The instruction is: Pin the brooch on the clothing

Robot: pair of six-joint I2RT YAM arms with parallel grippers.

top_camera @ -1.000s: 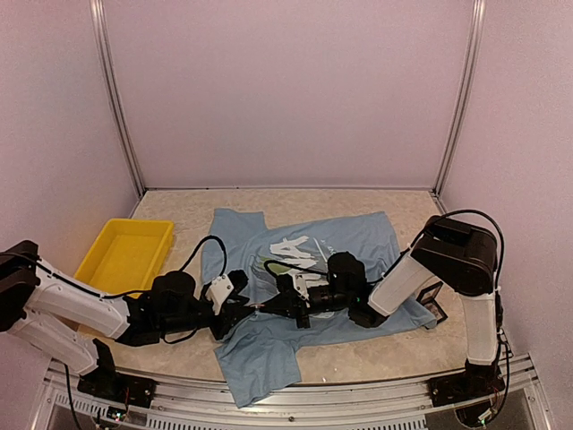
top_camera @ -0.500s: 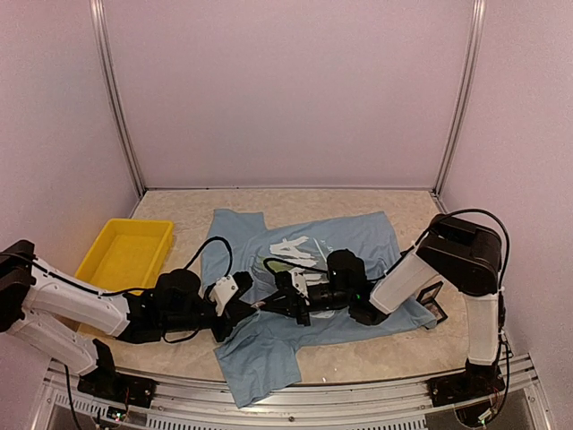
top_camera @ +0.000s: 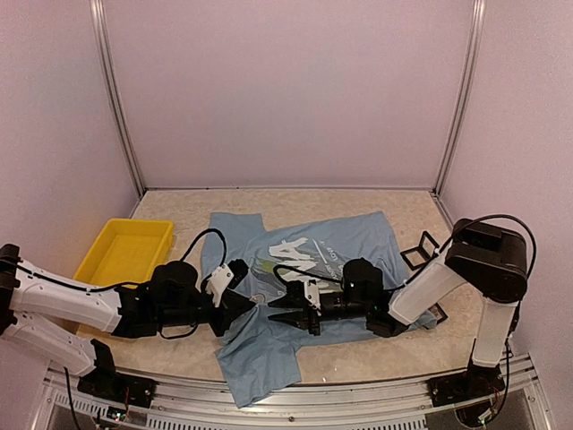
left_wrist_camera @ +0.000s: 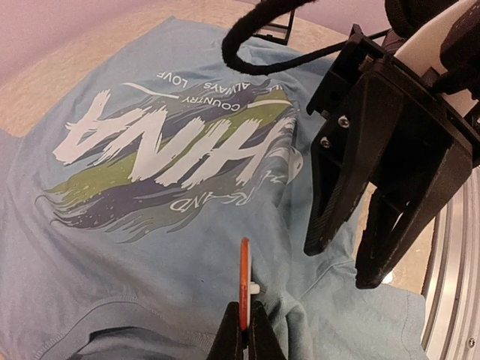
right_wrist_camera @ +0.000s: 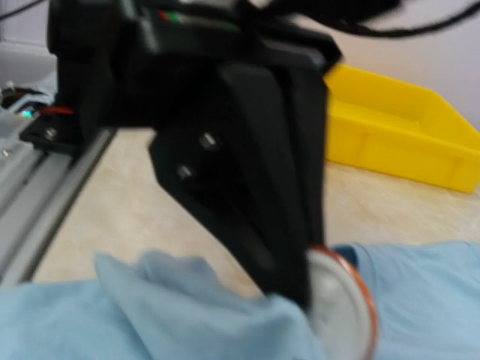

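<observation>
Just on the collar side of the CHINA lettering (left_wrist_camera: 172,142) on the T-shirt (left_wrist_camera: 112,277), the left gripper (left_wrist_camera: 244,337) clamps the brooch (left_wrist_camera: 244,279) upright and edge-on, while the right gripper (left_wrist_camera: 341,264), jaws parted and empty, faces it close beside.

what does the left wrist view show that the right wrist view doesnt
Only left wrist: the large white CHINA lettering, and the black right gripper with jaws apart. Only right wrist: the yellow plastic bin and the black left gripper's outer side, blurred. Both: the light blue T-shirt and the round orange-rimmed brooch pinched in the left gripper, edge-on in the left wrist view, white face showing in the right.
</observation>
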